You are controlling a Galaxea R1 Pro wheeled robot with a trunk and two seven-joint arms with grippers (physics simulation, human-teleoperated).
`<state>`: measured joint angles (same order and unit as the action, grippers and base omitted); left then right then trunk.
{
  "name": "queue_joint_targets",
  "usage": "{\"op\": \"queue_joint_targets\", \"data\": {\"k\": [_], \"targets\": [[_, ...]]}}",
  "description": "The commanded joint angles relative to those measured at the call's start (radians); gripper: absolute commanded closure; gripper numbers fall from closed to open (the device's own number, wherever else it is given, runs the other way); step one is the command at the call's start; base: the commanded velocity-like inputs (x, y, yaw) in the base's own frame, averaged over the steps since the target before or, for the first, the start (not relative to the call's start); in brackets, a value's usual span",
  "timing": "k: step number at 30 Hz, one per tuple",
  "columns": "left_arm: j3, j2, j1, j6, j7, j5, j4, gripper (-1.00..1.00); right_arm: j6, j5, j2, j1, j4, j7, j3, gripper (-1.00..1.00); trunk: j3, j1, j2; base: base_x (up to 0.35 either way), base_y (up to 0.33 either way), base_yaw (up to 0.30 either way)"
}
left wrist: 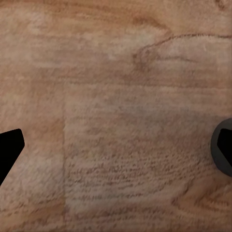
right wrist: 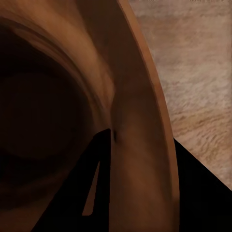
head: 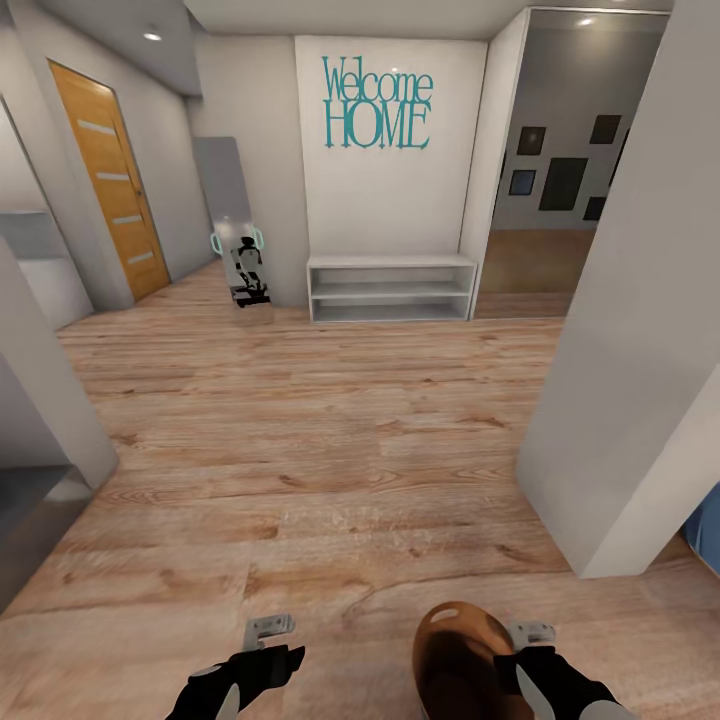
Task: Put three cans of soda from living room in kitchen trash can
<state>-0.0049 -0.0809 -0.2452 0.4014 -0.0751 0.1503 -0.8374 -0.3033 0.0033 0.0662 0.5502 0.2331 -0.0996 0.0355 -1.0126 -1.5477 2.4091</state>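
Observation:
I am in a white hall on a light wood floor. The tash can, a brown-copper bin with a dark inside, hangs low at my right. My right gripper is shut on its rim, with one finger inside the bin and one outside. My left gripper hangs open over bare floor, its fingertips spread wide with nothing between them. The cans of soda are out of view.
Ahead stand a low white shelf under teal "Welcome HOME" lettering, an orange door at the left and a mirror. A white pillar is close on the right, a grey wall corner on the left. A tall mirror stands at the back right.

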Motion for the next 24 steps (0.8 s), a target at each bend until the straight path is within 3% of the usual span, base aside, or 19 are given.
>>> {"op": "queue_joint_targets", "data": {"k": [1, 18, 24], "targets": [[0.0, 0.0, 0.0, 0.0, 0.0, 0.0, 0.0, -1.0, 0.046, 0.005, -0.004, -0.001, 0.003, 0.003, -0.013, 1.0, 0.0, -0.002, 0.0, 0.0, 0.0, 0.0], [-0.001, 0.001, 0.0, -0.001, 0.0, 0.0, 0.001, -1.0, 0.03, 0.002, -0.013, 0.001, 0.051, -0.007, -0.009, 1.0, 0.0, -0.002, 0.0, 0.0, 0.0, 0.0], [-0.001, 0.0, 0.0, -0.003, 0.0, 0.0, 0.001, -1.0, -0.101, 0.0, -0.014, 0.004, 0.199, -0.008, -0.009, 1.0, 0.0, -0.002, 0.0, 0.0, 0.0, 0.0]]}}
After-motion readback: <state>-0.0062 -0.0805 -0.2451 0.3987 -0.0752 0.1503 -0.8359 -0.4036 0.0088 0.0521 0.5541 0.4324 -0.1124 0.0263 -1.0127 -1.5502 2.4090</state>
